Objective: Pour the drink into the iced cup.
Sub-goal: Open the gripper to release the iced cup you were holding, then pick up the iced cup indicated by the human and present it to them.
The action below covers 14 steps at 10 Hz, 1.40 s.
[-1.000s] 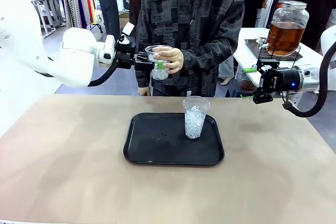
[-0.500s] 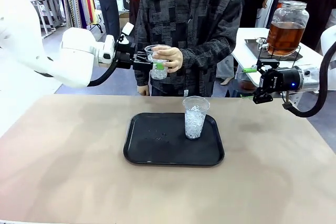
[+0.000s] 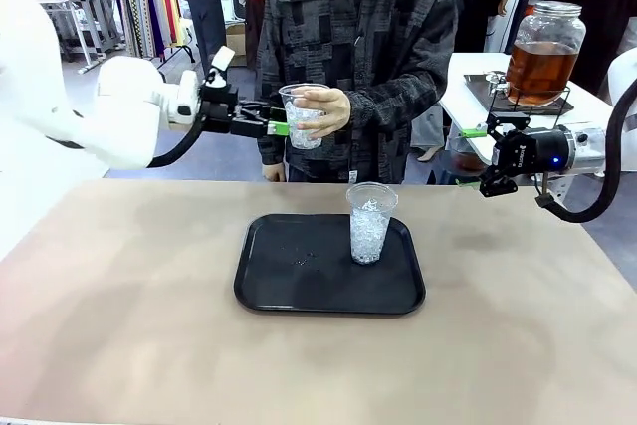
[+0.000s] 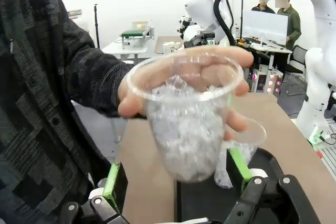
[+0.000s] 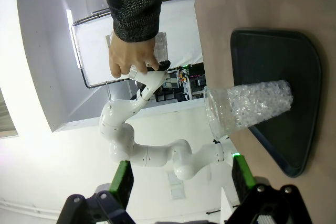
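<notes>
A person's hand (image 3: 323, 109) holds a clear iced cup (image 3: 302, 116) above the table's far edge. My left gripper (image 3: 271, 129) stands open just left of it, its fingers clear of the cup. In the left wrist view the held cup (image 4: 186, 129) sits between and beyond the green pads (image 4: 112, 179), apart from them. Another iced cup (image 3: 369, 224) stands upright on the black tray (image 3: 289, 291). The drink (image 3: 539, 69), amber in a large glass jar, sits on a side table at the far right. My right gripper (image 3: 479, 159) hovers open near it, holding nothing.
The person stands at the far side behind the tray. The jar rests on a wire stand (image 3: 528, 105) on the white side table (image 3: 468, 82). In the right wrist view the trayed cup (image 5: 252, 106) and the tray (image 5: 294, 61) lie ahead of my open right gripper (image 5: 182, 179).
My left gripper has opened, let go of the cup and drawn back to the left. The cup stays in the person's hand. The right arm has not moved.
</notes>
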Tool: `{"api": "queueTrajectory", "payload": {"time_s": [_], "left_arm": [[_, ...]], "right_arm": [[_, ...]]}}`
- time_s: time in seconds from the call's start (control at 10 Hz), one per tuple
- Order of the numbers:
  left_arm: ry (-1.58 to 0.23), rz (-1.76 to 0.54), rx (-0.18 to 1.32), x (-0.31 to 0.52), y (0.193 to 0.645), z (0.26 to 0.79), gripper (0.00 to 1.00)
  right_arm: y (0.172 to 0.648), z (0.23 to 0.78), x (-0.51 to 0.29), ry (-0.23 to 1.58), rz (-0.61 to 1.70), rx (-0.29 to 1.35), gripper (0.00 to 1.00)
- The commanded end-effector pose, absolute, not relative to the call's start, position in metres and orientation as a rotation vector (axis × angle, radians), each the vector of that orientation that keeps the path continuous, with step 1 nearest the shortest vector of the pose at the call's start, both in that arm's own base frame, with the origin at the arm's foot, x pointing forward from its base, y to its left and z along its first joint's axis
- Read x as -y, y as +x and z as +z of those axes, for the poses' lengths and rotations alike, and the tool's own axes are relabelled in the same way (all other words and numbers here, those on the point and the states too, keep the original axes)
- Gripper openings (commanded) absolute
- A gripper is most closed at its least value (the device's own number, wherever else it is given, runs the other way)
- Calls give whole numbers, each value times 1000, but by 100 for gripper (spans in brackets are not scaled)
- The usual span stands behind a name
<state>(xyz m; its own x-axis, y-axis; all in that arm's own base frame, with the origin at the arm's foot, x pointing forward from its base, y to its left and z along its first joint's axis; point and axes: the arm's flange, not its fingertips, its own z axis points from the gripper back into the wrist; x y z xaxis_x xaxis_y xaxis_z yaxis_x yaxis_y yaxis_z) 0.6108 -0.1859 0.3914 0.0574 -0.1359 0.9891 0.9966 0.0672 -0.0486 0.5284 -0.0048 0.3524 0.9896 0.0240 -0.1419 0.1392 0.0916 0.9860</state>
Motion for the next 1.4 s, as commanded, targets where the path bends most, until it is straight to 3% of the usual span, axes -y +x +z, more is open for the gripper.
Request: {"api": "queueTrajectory", "payload": {"time_s": [0.0, 0.7, 1.3], "left_arm": [[-1092, -1185, 1144, 152, 590, 379, 100], [-1063, -1215, 1191, 53, 553, 345, 100], [-1058, -1186, 1183, 44, 558, 338, 100]], "right_arm": [[529, 353, 5, 1477, -83, -127, 100], [529, 353, 5, 1477, -83, -127, 100], [529, 353, 5, 1477, -83, -127, 100]]}}
